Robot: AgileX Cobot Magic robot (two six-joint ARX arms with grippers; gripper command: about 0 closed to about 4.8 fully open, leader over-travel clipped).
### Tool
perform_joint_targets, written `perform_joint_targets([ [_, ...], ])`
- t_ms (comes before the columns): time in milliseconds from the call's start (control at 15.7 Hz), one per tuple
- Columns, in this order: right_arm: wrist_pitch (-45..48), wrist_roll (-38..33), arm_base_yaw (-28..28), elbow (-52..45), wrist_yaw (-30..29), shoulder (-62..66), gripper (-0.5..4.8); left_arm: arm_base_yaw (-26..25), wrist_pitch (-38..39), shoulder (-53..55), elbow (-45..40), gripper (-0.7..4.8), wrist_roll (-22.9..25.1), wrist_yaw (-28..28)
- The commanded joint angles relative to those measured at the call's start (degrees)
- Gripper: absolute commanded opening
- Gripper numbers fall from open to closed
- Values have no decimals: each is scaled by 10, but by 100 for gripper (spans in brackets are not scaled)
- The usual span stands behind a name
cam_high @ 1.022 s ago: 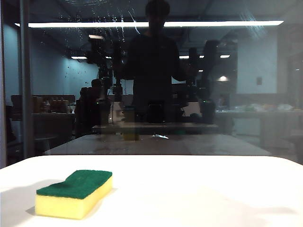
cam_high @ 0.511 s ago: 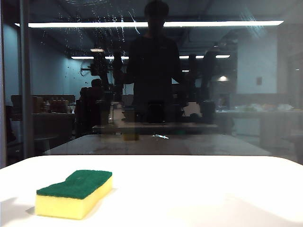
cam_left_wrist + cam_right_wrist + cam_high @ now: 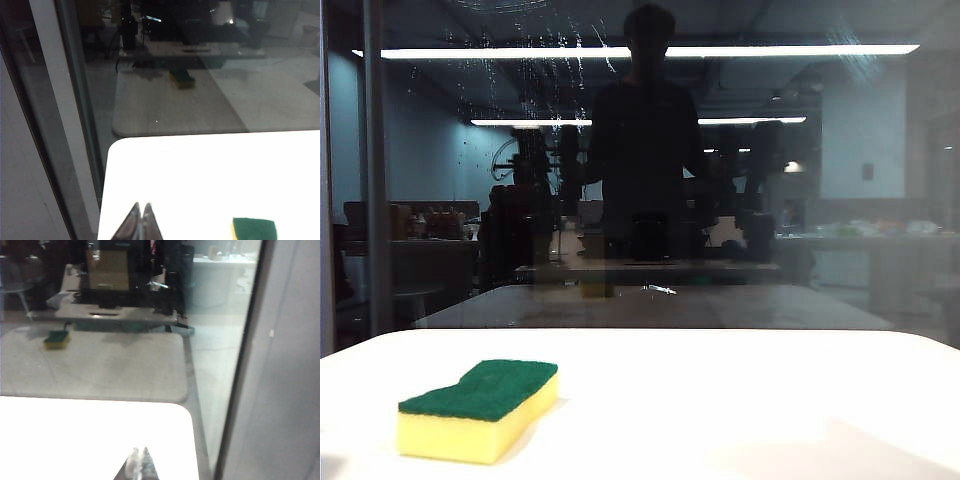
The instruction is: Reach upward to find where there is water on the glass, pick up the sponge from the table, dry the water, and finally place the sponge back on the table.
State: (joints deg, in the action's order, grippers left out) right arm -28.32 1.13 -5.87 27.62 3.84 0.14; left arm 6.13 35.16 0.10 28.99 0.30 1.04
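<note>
Long strip lights [image 3: 650,50] are glowing up top in the reflection, a grey frame bar [image 3: 375,170] is running down the left, and cluttered desks [image 3: 880,235] are sitting behind.

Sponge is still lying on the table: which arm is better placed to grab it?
Left, likely. The sponge lies on the table's left side, beside the shut left end effector; the right end effector, also shut, has no sponge nearby.

Sponge [image 3: 478,410] lies on table [image 3: 740,400], front left. Glass [image 3: 740,200] stands behind the table's far edge; water [image 3: 535,60] on its upper left. Frame bar [image 3: 375,170] at left. Both tools over the near edge, apart from the sponge: left tool [image 3: 141,220], right tool [image 3: 137,462].
</note>
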Motion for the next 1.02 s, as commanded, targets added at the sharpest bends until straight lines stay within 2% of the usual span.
perform_joint_targets([
  [64, 49, -1, 0, -33, -4, 0, -6, -1, -89, 1, -49, -6, -3, 3],
  [192, 66, -1, 0, -64, -6, 0, -6, 0, -148, 1, -96, -6, -4, 18],
  [255, 96, -1, 0, -94, -6, 0, -6, 0, -190, 1, -134, -6, -25, 20],
  [511, 185, -1, 0, -156, -10, 0, -6, 0, -266, 0, -203, -6, -52, 20],
  [702, 211, -1, 0, -193, -10, 0, -6, 0, -328, 0, -246, -6, -52, 20],
  [894, 243, 0, 0, -240, -10, 0, -6, 0, -363, 0, -278, -6, -53, 31],
  [1022, 263, 0, 0, -269, -10, 0, -6, 0, -360, 0, -285, -6, -53, 30],
])
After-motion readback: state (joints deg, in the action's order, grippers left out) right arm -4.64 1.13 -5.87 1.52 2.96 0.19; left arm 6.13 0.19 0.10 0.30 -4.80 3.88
